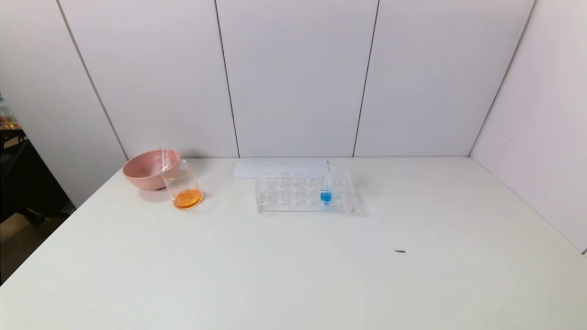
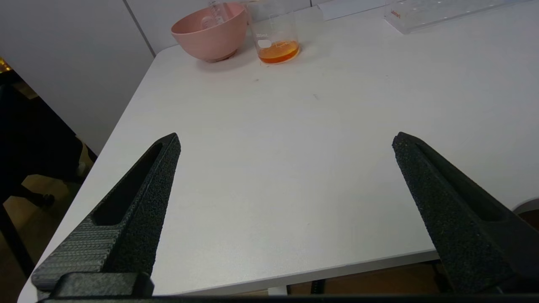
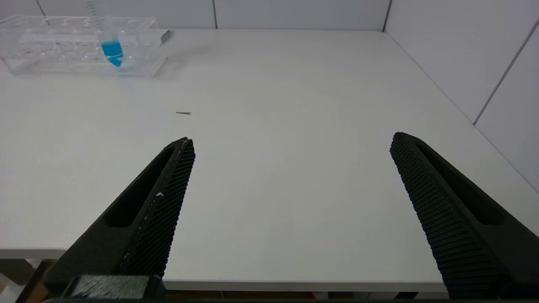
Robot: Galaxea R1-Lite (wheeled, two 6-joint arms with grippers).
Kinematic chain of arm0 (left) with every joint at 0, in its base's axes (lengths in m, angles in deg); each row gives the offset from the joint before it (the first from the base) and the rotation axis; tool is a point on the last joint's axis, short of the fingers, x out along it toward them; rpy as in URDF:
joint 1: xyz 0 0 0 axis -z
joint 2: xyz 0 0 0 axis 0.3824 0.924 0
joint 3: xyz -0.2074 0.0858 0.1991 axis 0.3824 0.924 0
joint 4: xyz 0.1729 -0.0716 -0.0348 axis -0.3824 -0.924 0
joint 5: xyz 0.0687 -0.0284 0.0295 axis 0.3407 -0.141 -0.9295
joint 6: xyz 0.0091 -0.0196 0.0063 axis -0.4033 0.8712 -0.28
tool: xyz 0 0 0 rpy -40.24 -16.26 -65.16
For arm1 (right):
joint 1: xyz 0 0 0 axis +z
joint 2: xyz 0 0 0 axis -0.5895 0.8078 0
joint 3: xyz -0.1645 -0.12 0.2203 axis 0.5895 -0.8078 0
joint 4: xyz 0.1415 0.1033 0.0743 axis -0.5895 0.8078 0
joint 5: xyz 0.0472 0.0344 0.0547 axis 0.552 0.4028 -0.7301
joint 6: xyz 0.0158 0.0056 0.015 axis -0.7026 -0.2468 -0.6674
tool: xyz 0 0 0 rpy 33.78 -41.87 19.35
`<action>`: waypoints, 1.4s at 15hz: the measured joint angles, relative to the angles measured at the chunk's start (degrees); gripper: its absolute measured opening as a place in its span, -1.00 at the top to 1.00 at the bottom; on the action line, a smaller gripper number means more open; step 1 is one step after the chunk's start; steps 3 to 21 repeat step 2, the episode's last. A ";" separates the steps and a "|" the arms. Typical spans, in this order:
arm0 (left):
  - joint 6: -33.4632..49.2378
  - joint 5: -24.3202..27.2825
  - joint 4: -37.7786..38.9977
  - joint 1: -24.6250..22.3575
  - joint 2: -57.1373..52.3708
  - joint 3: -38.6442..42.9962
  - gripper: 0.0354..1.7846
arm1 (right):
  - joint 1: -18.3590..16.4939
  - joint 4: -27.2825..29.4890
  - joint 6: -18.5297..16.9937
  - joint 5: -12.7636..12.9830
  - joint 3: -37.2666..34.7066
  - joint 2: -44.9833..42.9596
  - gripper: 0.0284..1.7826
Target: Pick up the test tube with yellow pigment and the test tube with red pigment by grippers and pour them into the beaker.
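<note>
Beaker (image 1: 185,189) with orange liquid seen at left of head view, touching pink bowl (image 1: 147,169). Yellow and red tubes not seen in rack (image 1: 304,194). Left pincer (image 2: 286,141) nearer beaker, jaws apart, empty; right pincer (image 3: 292,141) likewise.

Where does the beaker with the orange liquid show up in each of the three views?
Head view: the beaker stands on the table's far left, in front of the pink bowl.
Left wrist view: the beaker is beside the bowl, far beyond the open left gripper.
Right wrist view: not in it.
Shared landmark: the clear tube rack.
</note>
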 joint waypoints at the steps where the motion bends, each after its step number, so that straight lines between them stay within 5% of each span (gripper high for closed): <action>1: -0.02 0.02 -0.02 0.00 0.00 0.00 -0.98 | 0.02 0.00 0.00 0.00 0.00 0.00 -0.91; 21: 0.00 0.02 0.00 0.00 0.00 0.00 -0.98 | 0.02 0.00 -0.02 0.00 0.00 0.00 -0.91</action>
